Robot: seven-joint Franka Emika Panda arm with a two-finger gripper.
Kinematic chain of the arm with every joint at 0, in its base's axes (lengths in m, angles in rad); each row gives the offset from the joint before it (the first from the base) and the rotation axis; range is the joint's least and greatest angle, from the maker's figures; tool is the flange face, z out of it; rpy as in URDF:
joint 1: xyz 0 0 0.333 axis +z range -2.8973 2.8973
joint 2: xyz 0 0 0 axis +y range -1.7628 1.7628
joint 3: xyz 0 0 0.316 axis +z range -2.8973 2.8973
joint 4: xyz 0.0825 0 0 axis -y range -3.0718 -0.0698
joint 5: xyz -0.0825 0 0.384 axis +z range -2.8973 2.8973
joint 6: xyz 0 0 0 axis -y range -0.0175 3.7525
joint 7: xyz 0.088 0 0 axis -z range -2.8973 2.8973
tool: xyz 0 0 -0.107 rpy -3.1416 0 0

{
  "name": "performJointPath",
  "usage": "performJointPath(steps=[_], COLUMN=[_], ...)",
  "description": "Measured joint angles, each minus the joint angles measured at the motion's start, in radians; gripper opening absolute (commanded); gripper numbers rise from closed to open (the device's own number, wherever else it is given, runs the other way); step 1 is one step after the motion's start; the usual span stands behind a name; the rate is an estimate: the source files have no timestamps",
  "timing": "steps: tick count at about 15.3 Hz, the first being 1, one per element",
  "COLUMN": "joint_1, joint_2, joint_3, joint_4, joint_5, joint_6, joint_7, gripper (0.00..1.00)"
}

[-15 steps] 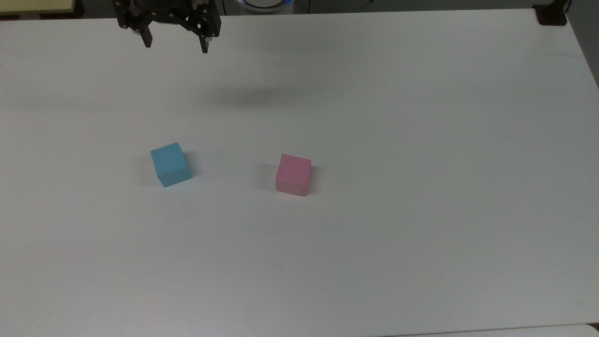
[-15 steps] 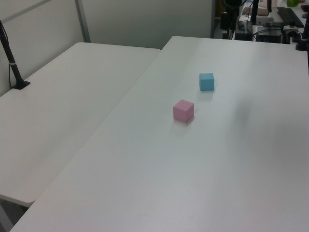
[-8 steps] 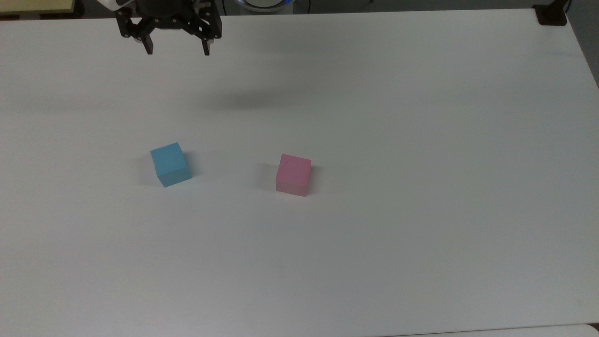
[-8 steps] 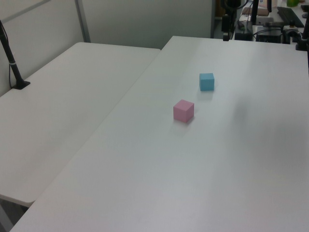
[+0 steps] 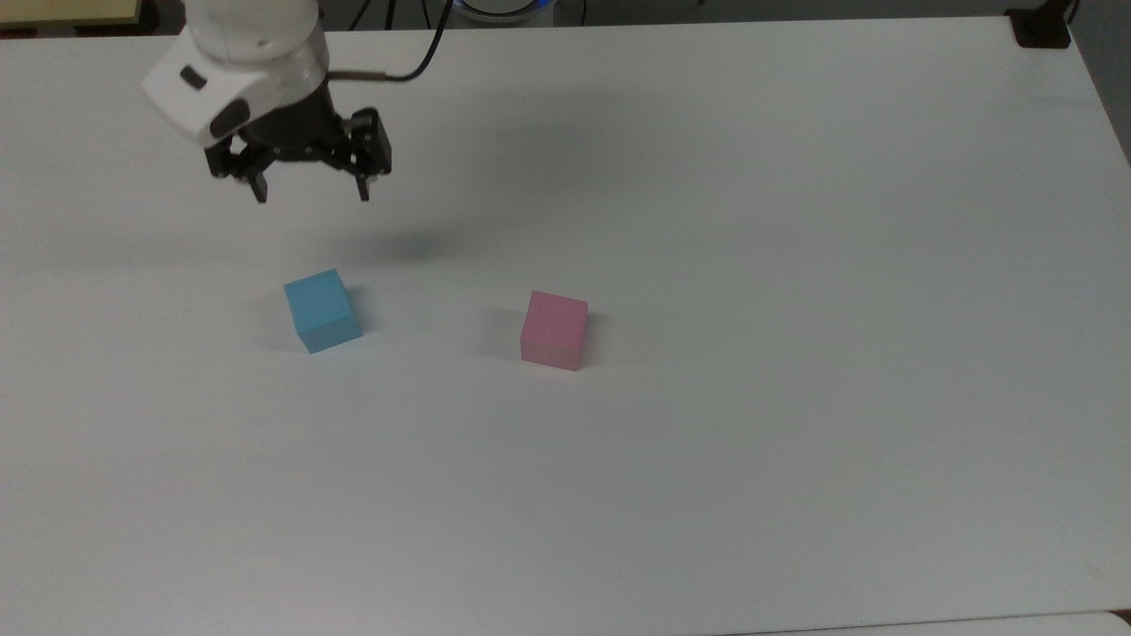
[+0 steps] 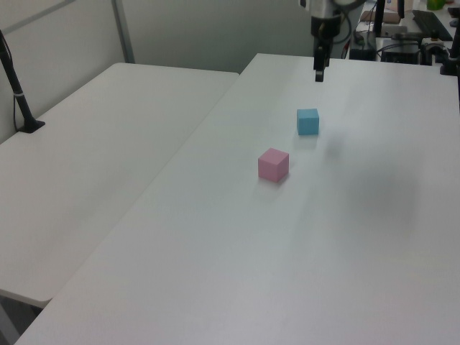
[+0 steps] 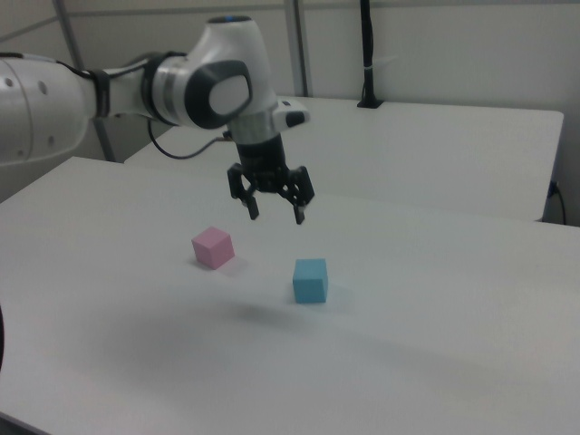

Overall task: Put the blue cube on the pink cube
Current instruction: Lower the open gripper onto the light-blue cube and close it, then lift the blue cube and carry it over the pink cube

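The blue cube (image 5: pixel 322 310) rests on the white table (image 5: pixel 707 221), left of the pink cube (image 5: pixel 554 329) in the top view. Both cubes stand apart, each flat on the surface. My gripper (image 5: pixel 311 193) hangs in the air above the table, behind the blue cube in the top view, open with nothing between its fingers. In the right view the gripper (image 7: pixel 275 217) hovers above and between the pink cube (image 7: pixel 213 246) and the blue cube (image 7: pixel 310 279). In the left view the blue cube (image 6: pixel 307 121) lies beyond the pink cube (image 6: pixel 273 164), with the gripper (image 6: pixel 318 74) above and behind it.
A second white table (image 6: pixel 93 158) adjoins the work table in the left view, with a black post (image 6: pixel 18 93) clamped to it. A black clamp (image 5: pixel 1041 26) sits at the top view's far right corner. Equipment (image 6: pixel 410 29) stands behind the table.
My gripper has come down and forward from the far table edge toward the blue cube, still open. Neither cube has moved.
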Motion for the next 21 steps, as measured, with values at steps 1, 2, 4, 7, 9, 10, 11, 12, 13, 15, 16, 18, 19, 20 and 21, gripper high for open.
performJointPath(steps=[1, 2, 4, 7, 9, 10, 11, 12, 13, 15, 16, 18, 19, 20, 21], joint_1=[-0.007, -0.012, -0.016, -0.016, -0.016, -0.016, -0.016, -0.016, -0.016, -0.016, -0.016, -0.015, -0.014, -0.013, -0.011], joint_2=[0.022, 0.046, 0.095, 0.162, 0.195, 0.208, 0.219, 0.229, 0.236, 0.246, 0.249, 0.254, 0.258, 0.262, 0.263], joint_3=[-0.001, 0.0, -0.001, 0.0, 0.0, 0.0, 0.0, -0.001, -0.001, -0.001, -0.001, -0.001, 0.0, 0.001, 0.003], joint_4=[-0.002, -0.003, -0.005, -0.006, -0.006, -0.006, -0.007, -0.006, -0.007, -0.006, -0.006, -0.006, -0.006, -0.006, -0.006], joint_5=[0.0, 0.0, -0.001, -0.001, -0.002, -0.002, -0.003, -0.004, -0.005, -0.005, -0.005, -0.005, -0.005, -0.005, -0.005], joint_6=[0.025, 0.052, 0.093, 0.136, 0.169, 0.186, 0.201, 0.211, 0.218, 0.221, 0.224, 0.236, 0.239, 0.241, 0.241], joint_7=[-0.015, -0.032, -0.078, -0.148, -0.165, -0.166, -0.167, -0.167, -0.167, -0.167, -0.167, -0.15, -0.123, -0.093, -0.068], gripper=[1.0, 1.0, 1.0, 1.0, 1.0, 1.0, 1.0, 1.0, 1.0, 0.95, 0.8, 0.47, 0.37, 0.33, 0.32])
